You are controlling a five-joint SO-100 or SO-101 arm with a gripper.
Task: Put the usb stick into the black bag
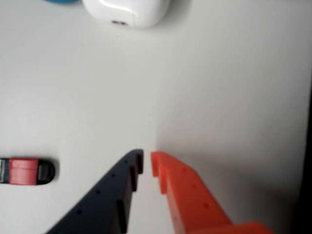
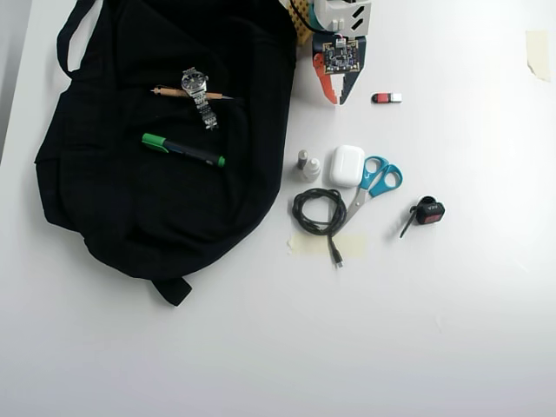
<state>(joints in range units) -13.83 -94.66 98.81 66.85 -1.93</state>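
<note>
Red-and-black usb stick [image 2: 387,97] lies on the white tabletop [image 2: 434,304] | at 3 o'clock from the pincer [image 2: 340,97] | pincer nearly closed, holding nothing | black bag [image 2: 130,191] at 9 o'clock.

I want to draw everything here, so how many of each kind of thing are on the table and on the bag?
Black bag: 1
Wristwatch: 1
Wooden pencil: 1
Green marker: 1
USB stick: 1
White earbud case: 1
Blue scissors: 1
Coiled black cable: 1
Small bottles: 2
Black-and-red gadget with strap: 1
Total: 11
</note>
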